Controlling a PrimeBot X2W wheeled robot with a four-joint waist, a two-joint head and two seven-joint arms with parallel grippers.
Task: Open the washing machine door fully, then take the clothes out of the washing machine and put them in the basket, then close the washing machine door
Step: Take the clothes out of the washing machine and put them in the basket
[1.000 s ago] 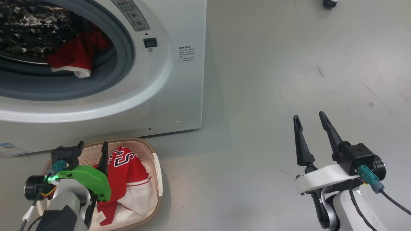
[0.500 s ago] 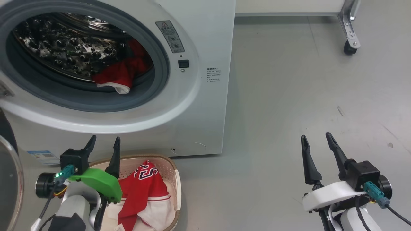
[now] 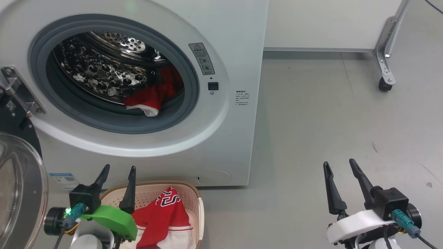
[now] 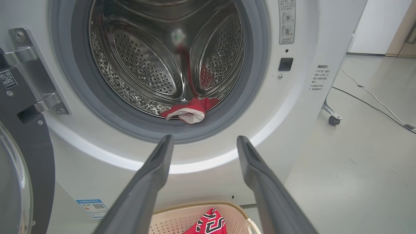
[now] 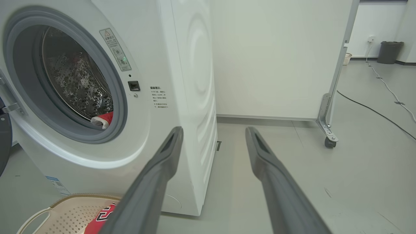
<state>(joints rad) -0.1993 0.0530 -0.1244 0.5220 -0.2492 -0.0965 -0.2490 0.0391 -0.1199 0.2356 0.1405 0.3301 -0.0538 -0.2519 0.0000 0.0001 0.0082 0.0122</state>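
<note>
one washing machine (image 3: 221, 145) stands with its one door (image 3: 17, 180) swung wide to the left. two clothes are in sight: a red garment (image 3: 148, 98) at the drum's front lip, and a second red garment (image 3: 166, 214) in the one cream basket (image 3: 162, 183) on the floor just before the machine. the left gripper (image 3: 120, 167) and right gripper (image 3: 338, 162) hang empty, fingers apart. the left's green mount (image 3: 114, 219) covers part of the basket. a wheeled partition (image 3: 384, 84) stands behind. the right wrist view adds a floor cable (image 5: 373, 110) and dark bin (image 5: 389, 52).
</note>
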